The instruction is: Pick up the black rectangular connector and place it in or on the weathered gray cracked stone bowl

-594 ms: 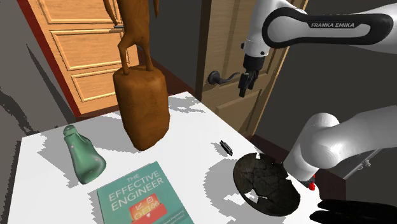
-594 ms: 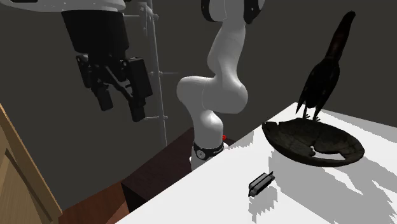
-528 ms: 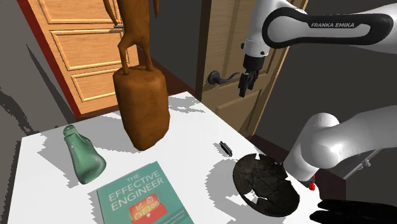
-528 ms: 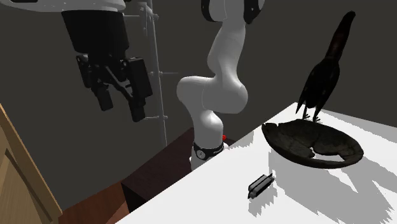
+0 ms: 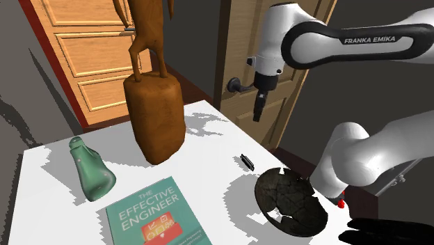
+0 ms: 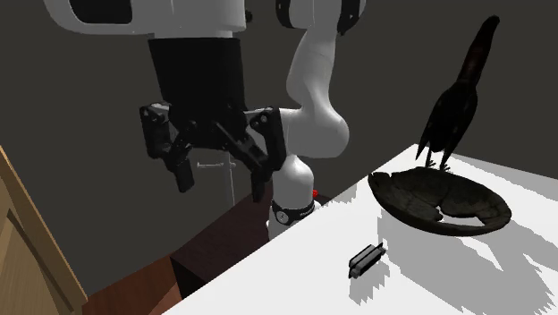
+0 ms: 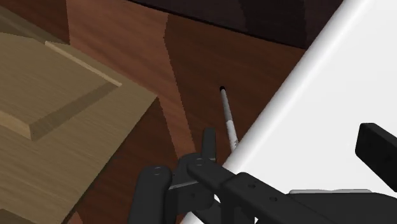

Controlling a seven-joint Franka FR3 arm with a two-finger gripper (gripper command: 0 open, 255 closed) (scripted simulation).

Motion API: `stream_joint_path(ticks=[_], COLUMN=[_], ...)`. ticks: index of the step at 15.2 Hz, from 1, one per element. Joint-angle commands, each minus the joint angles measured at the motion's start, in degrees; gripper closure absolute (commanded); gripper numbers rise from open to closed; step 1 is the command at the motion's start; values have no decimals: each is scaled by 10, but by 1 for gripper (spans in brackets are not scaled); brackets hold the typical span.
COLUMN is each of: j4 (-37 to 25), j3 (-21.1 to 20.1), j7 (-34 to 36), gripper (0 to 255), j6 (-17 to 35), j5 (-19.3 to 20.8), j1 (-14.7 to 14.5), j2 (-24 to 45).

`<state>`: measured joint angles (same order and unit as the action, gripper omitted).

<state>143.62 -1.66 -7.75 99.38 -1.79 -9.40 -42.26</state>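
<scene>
The black rectangular connector (image 5: 245, 161) (image 6: 365, 259) lies flat on the white table, a short way from the cracked dark grey stone bowl (image 5: 290, 202) (image 6: 443, 201). The bowl sits near the table corner by the arm's base and holds nothing. My gripper (image 5: 259, 108) (image 6: 222, 179) hangs high in the air, open, with nothing between its fingers. It is beyond the table's edge on the door side, well above the connector. In the wrist view the gripper (image 7: 289, 156) looks down at the table's edge and the brown floor.
A tall brown carved figure (image 5: 154, 115) stands mid-table and looks dark in the second exterior view (image 6: 460, 98). A green bottle (image 5: 89, 168) and a teal book (image 5: 154, 216) lie on the shoulder view's left. A wooden door with a handle (image 5: 240, 85) stands behind the gripper.
The hand has turned about its axis, dropped a little and shifted towards the shoulder view's left. The fingers stay apart. Connector and bowl have not moved.
</scene>
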Motion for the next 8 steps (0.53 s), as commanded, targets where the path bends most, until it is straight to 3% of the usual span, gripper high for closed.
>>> stream_joint_path(ticks=[1,8], j4=[0,23], j3=[-17,-74], j7=[-14,-64], gripper=[0,0], j6=[9,43], j5=[-12,-50], j1=[-26,-115], j2=[6,8])
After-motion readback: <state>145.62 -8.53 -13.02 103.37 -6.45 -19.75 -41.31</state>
